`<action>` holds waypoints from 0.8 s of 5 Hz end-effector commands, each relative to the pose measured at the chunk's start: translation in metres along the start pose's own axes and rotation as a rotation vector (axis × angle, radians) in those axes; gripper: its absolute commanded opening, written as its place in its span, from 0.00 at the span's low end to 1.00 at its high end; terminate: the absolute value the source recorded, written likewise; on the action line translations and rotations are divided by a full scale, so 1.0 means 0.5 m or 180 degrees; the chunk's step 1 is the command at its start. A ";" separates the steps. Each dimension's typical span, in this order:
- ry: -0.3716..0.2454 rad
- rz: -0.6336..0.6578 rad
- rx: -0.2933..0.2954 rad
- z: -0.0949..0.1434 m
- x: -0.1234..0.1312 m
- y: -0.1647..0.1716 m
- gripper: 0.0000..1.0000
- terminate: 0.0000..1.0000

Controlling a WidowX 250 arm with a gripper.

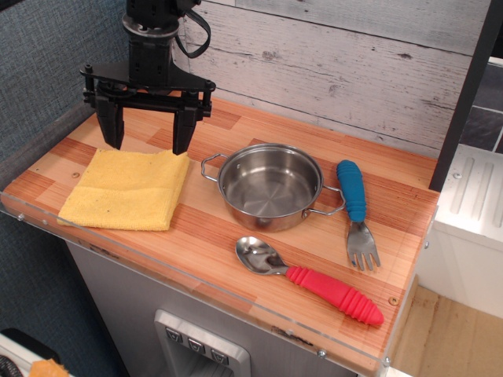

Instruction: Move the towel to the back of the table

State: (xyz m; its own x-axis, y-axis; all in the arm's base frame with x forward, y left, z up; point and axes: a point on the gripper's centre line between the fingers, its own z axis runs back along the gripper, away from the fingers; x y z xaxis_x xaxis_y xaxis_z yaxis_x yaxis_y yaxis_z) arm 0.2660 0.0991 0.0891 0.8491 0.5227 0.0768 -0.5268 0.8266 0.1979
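The yellow folded towel (126,190) lies flat at the front left of the wooden plank table (212,236), near the clear plastic front edge. My black gripper (148,137) hangs just above the towel's back edge with its two fingers spread wide apart and pointing down. The left finger is over the towel's back left corner, the right finger (184,133) over its back right corner. Nothing is between the fingers.
A steel pot (269,187) with two handles stands right of the towel. A fork with a blue handle (355,210) lies right of the pot. A spoon with a red handle (314,280) lies in front of it. A grey plank wall (338,63) backs the table.
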 end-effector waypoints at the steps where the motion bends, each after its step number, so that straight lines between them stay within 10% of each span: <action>1: 0.0000 0.0000 0.0000 0.000 0.000 0.000 1.00 0.00; 4: -0.0001 0.0284 -0.0080 -0.064 0.017 0.064 1.00 0.00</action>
State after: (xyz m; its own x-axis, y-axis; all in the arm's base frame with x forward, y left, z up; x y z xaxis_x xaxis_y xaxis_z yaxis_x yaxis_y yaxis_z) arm 0.2523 0.1348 0.0569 0.8015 0.5943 0.0658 -0.5958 0.7847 0.1709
